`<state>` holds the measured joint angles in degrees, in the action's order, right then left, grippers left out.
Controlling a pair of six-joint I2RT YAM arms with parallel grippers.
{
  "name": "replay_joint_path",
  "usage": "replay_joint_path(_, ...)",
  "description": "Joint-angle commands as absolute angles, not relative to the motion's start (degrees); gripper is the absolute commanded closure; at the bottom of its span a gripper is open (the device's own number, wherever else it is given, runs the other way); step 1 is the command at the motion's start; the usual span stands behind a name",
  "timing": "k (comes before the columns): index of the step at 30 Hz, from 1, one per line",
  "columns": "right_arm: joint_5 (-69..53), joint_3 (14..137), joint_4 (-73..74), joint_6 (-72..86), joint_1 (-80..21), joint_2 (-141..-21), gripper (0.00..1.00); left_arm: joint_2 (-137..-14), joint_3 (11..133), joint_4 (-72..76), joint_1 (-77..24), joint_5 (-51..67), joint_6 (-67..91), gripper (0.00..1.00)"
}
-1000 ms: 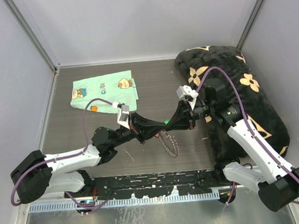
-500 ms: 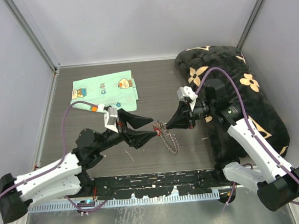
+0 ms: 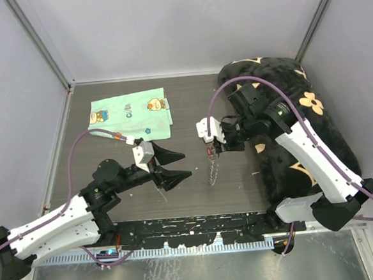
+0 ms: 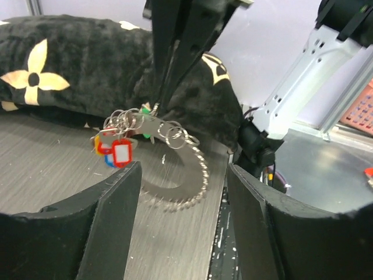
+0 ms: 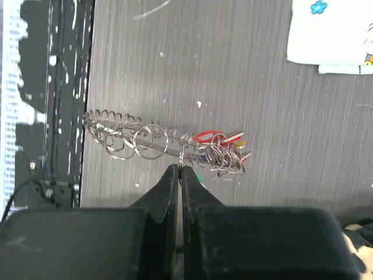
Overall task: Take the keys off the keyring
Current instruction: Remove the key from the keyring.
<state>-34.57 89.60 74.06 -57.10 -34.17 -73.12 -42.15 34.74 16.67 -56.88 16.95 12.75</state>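
Right hand [image 3: 214, 151] is pinched fully closed, and I can see in its wrist view that the two fingertips meet on the wire of the keyring [image 5: 140, 140] about midway along it. Left hand [image 3: 180, 165] stands well open with nothing in it. It is high over the counter [image 3: 190, 101], to the left of the right hand, and apart from the ring. Its own camera looks out between its two fingers at the ring beyond them.

On the right side of the dark wood-grain counter lies a big black plush pillow [image 3: 312, 105] with gold flowers, under the right arm. At the far left lies a mint-green cartoon-print cloth [image 3: 130, 112], flat and well away from both hands.

From above, the keyring hangs down from the right hand's tips, near the middle of the counter between the two arms. Its rim is fringed with small silver rings. I cannot tell whether its lower end touches the counter.

The keys [image 4: 119, 153] bunch together at one end of the ring, close to the grip. Red, blue, orange and green heads show among them.
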Motion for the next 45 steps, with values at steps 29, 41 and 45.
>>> replay_joint_path(29, -28.5, 98.6, 82.9, -57.2, -43.0, -79.9, 0.99, -69.7, 30.0, 63.4, -57.0, 20.3, 5.6, 0.61)
replay_joint_path(41, -29.4, 96.5, 81.7, -57.4, -43.0, -78.9, 0.99, -72.3, 30.3, 67.1, -57.0, 21.5, 8.6, 0.72)
replay_joint_path(45, -29.2, 96.1, 81.4, -57.4, -43.0, -78.5, 0.99, -74.8, 31.0, 67.8, -57.0, 22.2, 9.7, 0.76)
